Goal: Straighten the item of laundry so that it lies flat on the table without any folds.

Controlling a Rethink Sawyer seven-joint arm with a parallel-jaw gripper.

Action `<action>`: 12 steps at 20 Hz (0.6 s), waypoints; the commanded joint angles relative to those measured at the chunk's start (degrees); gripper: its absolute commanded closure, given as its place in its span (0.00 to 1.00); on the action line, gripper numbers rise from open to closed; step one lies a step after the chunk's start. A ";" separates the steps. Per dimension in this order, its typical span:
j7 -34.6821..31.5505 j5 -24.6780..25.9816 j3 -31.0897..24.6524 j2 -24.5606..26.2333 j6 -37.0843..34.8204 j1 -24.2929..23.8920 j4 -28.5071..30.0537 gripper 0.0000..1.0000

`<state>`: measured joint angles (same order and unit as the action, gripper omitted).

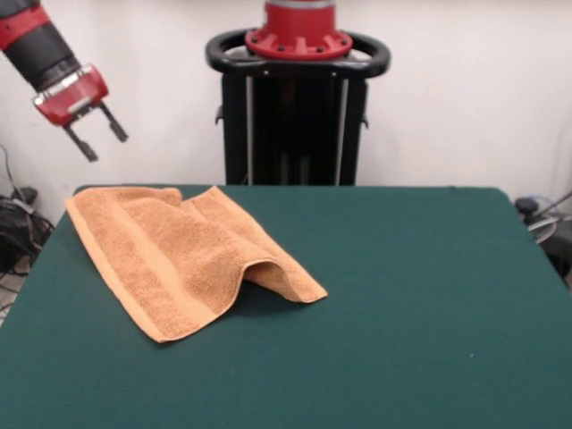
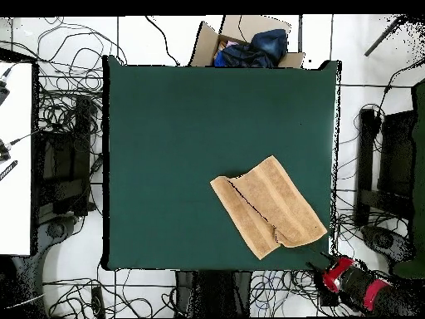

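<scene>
The orange-tan towel point(image 1: 179, 259) lies on the left part of the dark green table point(image 1: 402, 295), near the robot's side. Its right-hand part is folded over the rest and arches up in a hump near one corner. In the overhead view the towel point(image 2: 270, 208) lies at the table's point(image 2: 183, 149) lower right, with a folded strip along its left side. My gripper point(image 1: 107, 147) is open and empty. It hangs in the air above and beyond the towel's far left corner, past the table's corner. In the overhead view it point(image 2: 322, 267) is just off the table's lower right corner.
The black and red pedestal point(image 1: 298, 107) stands behind the table's far edge. A cardboard box with dark blue cloth point(image 2: 249, 46) sits beyond the opposite edge. Cables lie on the floor all round. A white surface point(image 2: 15, 158) stands to the left in the overhead view.
</scene>
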<state>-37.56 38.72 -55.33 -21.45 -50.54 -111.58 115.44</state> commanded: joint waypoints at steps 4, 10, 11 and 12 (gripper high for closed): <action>-19.65 -1.21 1.22 -20.18 13.57 7.03 6.87 0.00; -23.31 -10.65 3.88 -15.11 19.85 8.49 12.63 0.00; -23.81 -12.68 4.10 -13.47 20.50 8.41 13.65 0.00; -23.76 -13.91 4.51 -13.03 20.99 8.73 14.21 0.00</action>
<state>-41.24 30.37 -55.32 -36.63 -32.82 -106.27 122.92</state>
